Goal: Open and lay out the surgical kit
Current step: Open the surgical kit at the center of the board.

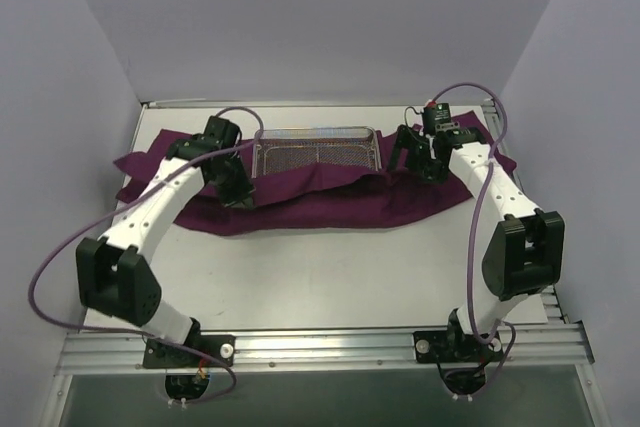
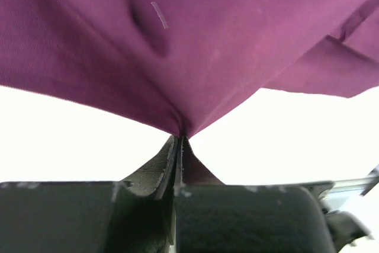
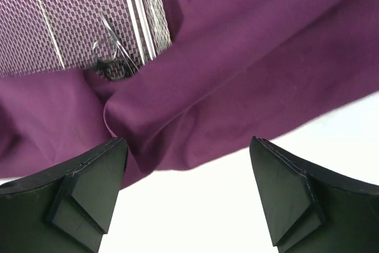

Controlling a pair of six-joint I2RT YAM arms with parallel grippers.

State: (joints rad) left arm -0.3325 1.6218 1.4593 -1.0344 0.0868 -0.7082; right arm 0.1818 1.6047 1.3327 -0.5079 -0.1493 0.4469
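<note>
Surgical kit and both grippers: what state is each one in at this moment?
cloth wrap: partly opened, spread out flat at both sides, one flap draped over the tray's near side
wire-mesh tray: upright on the wrap, top partly covered
instrument: inside the tray at a corner, only its ring handles showing
left gripper: shut, pinching a fold of the wrap
right gripper: open, empty, above the wrap beside the tray

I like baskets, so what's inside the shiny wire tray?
The right wrist view shows ring handles of a metal instrument at a corner of the wire tray. The purple cloth covers its near edge, hiding the rest.
</note>
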